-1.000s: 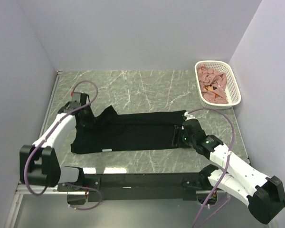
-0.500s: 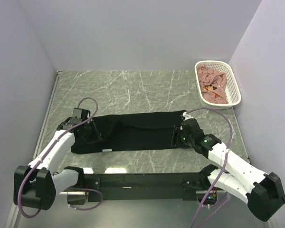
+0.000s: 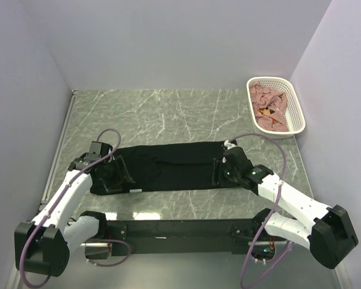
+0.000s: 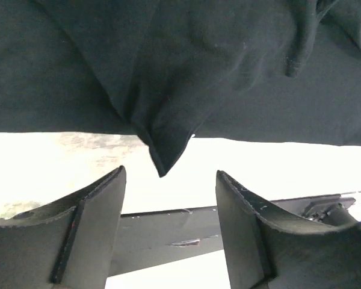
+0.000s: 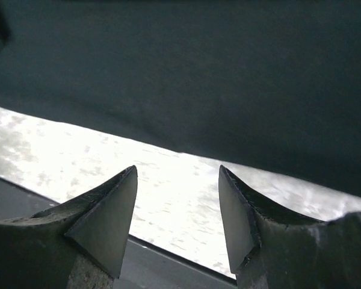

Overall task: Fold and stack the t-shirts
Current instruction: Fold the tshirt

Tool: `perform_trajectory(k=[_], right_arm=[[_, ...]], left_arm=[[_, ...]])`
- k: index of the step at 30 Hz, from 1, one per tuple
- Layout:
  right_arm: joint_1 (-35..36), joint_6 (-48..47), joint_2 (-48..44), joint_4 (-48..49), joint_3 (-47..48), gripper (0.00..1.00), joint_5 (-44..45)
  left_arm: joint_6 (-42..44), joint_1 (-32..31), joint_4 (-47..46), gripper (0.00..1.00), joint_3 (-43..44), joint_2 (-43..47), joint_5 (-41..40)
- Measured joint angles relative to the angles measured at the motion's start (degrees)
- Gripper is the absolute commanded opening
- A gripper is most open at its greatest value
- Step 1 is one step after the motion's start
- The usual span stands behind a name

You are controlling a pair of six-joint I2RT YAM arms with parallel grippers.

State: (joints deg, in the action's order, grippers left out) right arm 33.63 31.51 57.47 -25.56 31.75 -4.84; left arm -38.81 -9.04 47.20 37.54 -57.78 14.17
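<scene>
The black t-shirt [image 3: 168, 165] lies as a long folded band across the near half of the table. My left gripper [image 3: 119, 173] is open over its left end. In the left wrist view a loose corner of the black t-shirt [image 4: 162, 153] hangs just above the gap of that left gripper [image 4: 169, 171], touching neither finger. My right gripper [image 3: 218, 173] is open over the right end. In the right wrist view the black t-shirt [image 5: 198, 72] fills the top, and the right gripper [image 5: 177, 168] has only table between its fingers. Pink t-shirts [image 3: 269, 107] lie crumpled in the basket.
The white lattice basket [image 3: 268, 79] stands at the back right corner against the wall. Grey marble table [image 3: 168, 114] stretches behind the black shirt. Walls close in on the left, back and right. A black rail [image 3: 180, 229] runs along the near edge.
My left gripper carried the left sleeve from the far left toward the near side, laid it on the shirt and opened. The right gripper shifted slightly left and stayed open.
</scene>
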Motion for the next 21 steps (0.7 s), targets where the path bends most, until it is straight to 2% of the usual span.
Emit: perform_trajectory(k=[8,12,21], right_arm=[[2.25,-1.05,8.41,3.80,8.52,0.63,-3.19],[5.20,-1.07,16.20,8.41,14.08,0.58,-6.82],[10.51,1.92,37.31,19.28,26.10,0.52,-14.36]], left_arm=[[-2.75,0.20,0.07,0.66,1.36,2.38,-6.40],[-5.01,0.68,-2.99,0.55,1.36,0.52,-7.56],[-6.16,0.26,-10.51,0.42,1.20,-5.14,-3.43]])
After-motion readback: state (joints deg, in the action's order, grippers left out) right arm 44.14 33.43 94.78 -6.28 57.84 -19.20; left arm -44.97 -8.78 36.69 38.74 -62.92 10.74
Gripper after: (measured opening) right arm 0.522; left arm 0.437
